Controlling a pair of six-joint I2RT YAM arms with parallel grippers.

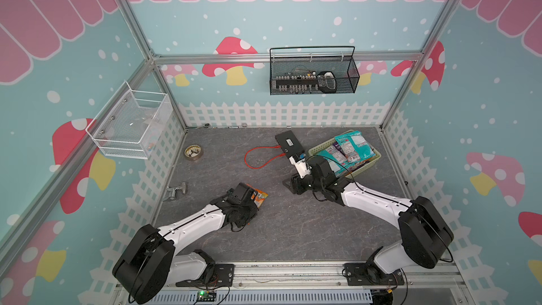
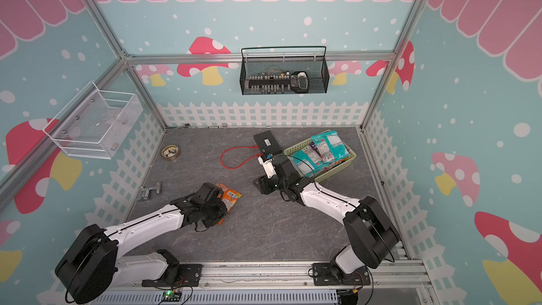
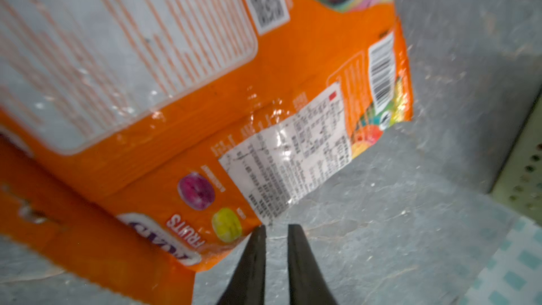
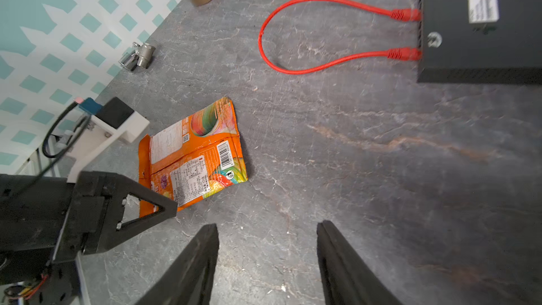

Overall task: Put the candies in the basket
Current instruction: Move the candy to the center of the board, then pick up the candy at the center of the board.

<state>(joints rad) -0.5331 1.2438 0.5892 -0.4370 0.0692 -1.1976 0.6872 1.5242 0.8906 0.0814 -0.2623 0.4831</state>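
An orange fruit-printed candy bag (image 1: 262,194) (image 4: 199,154) lies flat on the grey floor, left of centre. My left gripper (image 3: 277,227) is low at the bag's near corner. Its jaws stand a little apart with only floor between them, and one finger (image 3: 258,247) lies along the bag's edge (image 3: 264,112). The pale yellow-green basket (image 1: 318,148) (image 2: 293,149) sits at the back right with several teal and purple candy bags (image 1: 352,145) piled in it. My right gripper (image 4: 267,225) hangs open over bare floor, beside the basket, holding nothing.
A black flat box (image 1: 289,143) with a red cable loop (image 1: 258,156) lies just left of the basket. A tape roll (image 1: 193,152) and a metal fitting (image 1: 176,192) sit near the left wall. A black wire basket (image 1: 313,74) and a white one (image 1: 132,124) hang on the walls.
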